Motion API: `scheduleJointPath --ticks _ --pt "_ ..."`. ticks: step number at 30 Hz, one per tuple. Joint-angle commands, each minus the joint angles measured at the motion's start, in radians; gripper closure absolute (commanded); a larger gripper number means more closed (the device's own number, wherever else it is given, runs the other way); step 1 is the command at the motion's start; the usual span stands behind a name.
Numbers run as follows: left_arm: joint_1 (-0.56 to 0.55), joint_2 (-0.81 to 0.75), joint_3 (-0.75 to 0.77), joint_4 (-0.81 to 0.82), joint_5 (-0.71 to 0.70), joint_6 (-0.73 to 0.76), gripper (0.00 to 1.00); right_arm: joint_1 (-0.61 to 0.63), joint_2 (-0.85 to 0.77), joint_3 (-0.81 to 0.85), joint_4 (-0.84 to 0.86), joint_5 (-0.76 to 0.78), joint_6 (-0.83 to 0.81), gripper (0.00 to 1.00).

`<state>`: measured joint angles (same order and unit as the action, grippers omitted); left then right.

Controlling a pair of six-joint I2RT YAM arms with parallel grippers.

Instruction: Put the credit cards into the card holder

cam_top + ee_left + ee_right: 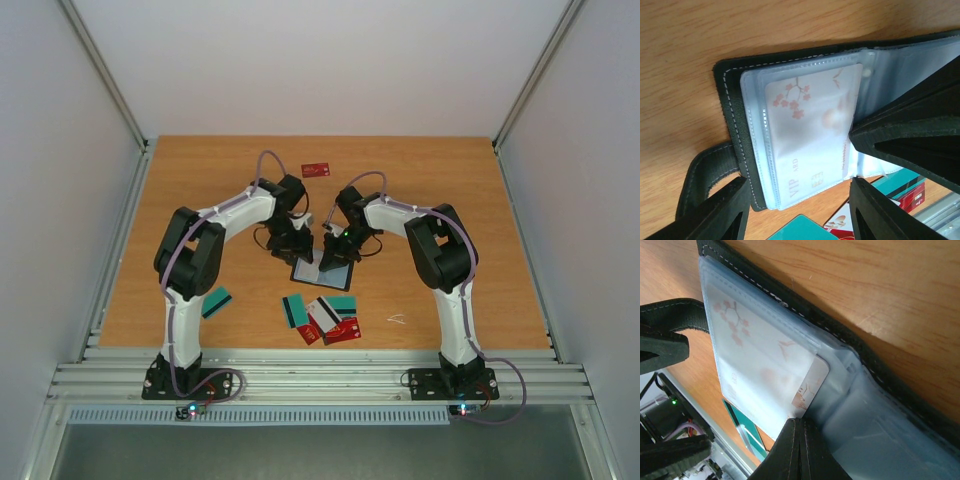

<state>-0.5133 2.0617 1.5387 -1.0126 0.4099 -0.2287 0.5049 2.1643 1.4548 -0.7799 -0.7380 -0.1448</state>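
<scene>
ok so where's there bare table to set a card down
Bare wood: the far right corner beyond the right arm, and far left beside the lone red card. Crowded: centre, where the left gripper and right gripper meet at the card holder, and the card pile just nearer.

Each arm, the left arm [182, 300] and the right arm [456, 315], is made of white tubular links joined by bulky black joint housings, and stands on a black base plate. A greyish-lilac cable runs along each arm, with a free loop arching near the wrist; small coloured lights glow at the bases. The left gripper [292, 255] and right gripper [333, 262] are black, with matte wedge-shaped fingers [720, 215] that have triangular cut-outs.
</scene>
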Motion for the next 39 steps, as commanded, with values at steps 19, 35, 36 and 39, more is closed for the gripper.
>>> scheduleJointPath --ticks 19,35,36,39 --pt "-0.013 0.055 -0.01 0.035 0.017 0.001 0.47 0.018 0.075 -0.022 -0.019 0.065 -0.022 0.99" --pt "-0.039 0.088 0.018 0.028 0.06 0.03 0.53 0.018 0.089 -0.01 -0.021 0.057 -0.021 0.99" --pt "-0.041 0.087 0.02 0.028 0.054 0.029 0.54 0.018 0.09 -0.011 -0.021 0.057 -0.021 0.99" --pt "-0.051 0.081 0.035 0.022 0.042 0.029 0.56 0.017 0.09 -0.011 -0.021 0.057 -0.021 0.99"
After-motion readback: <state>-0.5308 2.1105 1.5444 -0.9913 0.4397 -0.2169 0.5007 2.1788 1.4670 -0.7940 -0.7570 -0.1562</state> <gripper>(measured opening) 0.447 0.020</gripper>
